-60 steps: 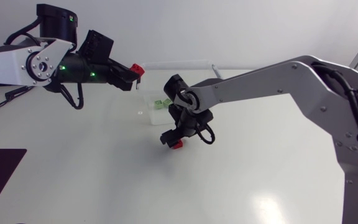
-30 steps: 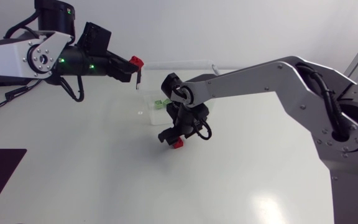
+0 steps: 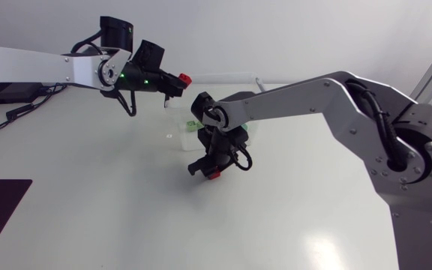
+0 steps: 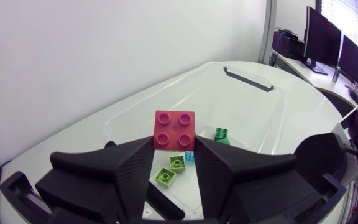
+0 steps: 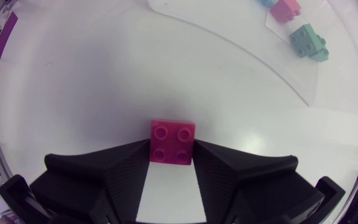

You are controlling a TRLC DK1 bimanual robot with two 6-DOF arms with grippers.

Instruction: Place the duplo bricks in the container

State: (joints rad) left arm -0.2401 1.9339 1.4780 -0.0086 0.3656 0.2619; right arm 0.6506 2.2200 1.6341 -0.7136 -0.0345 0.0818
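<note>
Toward the table's far edge, about midway along it, sits the clear container (image 4: 253,115). Notes for you, arm by arm:

Left arm: comes in from the table's left edge. Your left gripper (image 3: 177,81) hangs above the container's left end. Its fingers are clamped on a red brick (image 4: 174,130) from two sides, studs turned to the wrist camera. Under the gripper, on the container floor, lie two lime bricks (image 4: 165,177) (image 4: 178,163), touching or nearly so. A small blue brick (image 4: 189,157) lies just beside them and a dark green brick (image 4: 222,133) a little apart.

Right arm: reaches in from the table's right edge past the middle. Your right gripper (image 3: 207,171) points down, low over the table, just on the near side of the container. Its fingers grip the other red brick (image 5: 173,142) on two opposite sides, studs up. You cannot tell whether that brick touches the tabletop. Ahead of this gripper the container's corner shows, with a pink brick (image 5: 286,9) inside.
</note>
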